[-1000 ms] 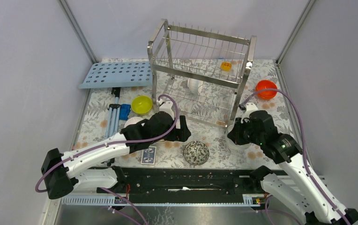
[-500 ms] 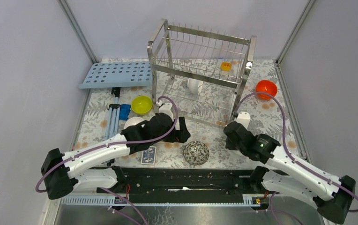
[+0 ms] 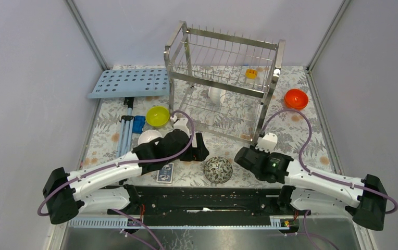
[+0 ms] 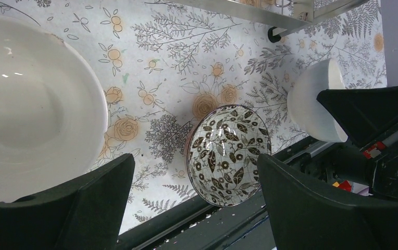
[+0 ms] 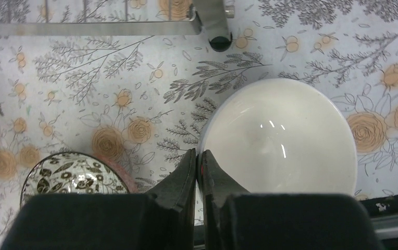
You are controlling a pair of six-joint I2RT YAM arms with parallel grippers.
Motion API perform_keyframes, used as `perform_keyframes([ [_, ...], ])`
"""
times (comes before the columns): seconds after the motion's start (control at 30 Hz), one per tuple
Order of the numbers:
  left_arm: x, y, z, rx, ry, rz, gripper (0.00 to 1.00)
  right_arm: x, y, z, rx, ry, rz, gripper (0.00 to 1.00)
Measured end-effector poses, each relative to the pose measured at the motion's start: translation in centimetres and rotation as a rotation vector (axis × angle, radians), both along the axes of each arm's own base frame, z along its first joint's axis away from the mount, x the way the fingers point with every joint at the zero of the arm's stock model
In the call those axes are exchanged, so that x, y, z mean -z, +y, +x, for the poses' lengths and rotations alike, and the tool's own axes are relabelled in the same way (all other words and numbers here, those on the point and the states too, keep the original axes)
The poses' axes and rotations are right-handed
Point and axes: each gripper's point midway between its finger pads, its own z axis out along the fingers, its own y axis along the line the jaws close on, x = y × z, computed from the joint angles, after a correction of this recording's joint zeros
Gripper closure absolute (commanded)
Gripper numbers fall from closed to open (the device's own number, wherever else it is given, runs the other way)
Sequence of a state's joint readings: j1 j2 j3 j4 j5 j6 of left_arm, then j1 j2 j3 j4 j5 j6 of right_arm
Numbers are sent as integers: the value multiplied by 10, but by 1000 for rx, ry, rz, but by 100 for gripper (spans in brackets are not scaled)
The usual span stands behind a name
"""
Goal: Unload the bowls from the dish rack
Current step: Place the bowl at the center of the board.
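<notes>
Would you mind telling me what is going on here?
Bowls are being unloaded from the dish rack. The right gripper is shut on the rim of a white bowl near the rack's front corner. The left gripper hangs open over the table, between a second white bowl and the patterned bowl. A yellow-green bowl and an orange bowl sit on the table; a third white bowl is in the rack.

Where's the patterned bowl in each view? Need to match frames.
Top: patterned bowl lower centre.
Left wrist: patterned bowl lower centre.
Right wrist: patterned bowl bottom left, partly hidden.
Shared landmark: rack foot, in all three views.
</notes>
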State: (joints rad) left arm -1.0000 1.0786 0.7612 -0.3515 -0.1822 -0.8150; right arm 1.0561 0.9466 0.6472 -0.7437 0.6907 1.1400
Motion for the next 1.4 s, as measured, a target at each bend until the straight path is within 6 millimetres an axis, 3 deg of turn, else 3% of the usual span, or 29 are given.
perform_keyframes([
  [0.23, 5, 1, -1, -9, 11, -3, 8, 7, -8, -4, 126, 1, -48, 100],
  [0.5, 7, 2, -2, -15, 18, -8, 8, 13, -1, -2, 160, 8, -52, 99],
  [0.63, 14, 3, -4, -17, 30, -3, 8, 15, 3, -1, 157, 4, -35, 85],
  [1.0, 16, 0, -8, -6, 51, -22, 9, 15, 15, 1, 129, 2, -3, 59],
  [1.1, 16, 0, -9, -2, 53, -21, 9, 15, 17, -1, 112, 12, 4, 43],
  [1.27, 25, -4, -16, 38, 62, 14, 11, -2, 24, -3, 15, 17, 21, 37],
  [1.4, 37, -17, -30, 100, 83, 80, 16, -41, 37, -3, -114, -14, 64, 38],
])
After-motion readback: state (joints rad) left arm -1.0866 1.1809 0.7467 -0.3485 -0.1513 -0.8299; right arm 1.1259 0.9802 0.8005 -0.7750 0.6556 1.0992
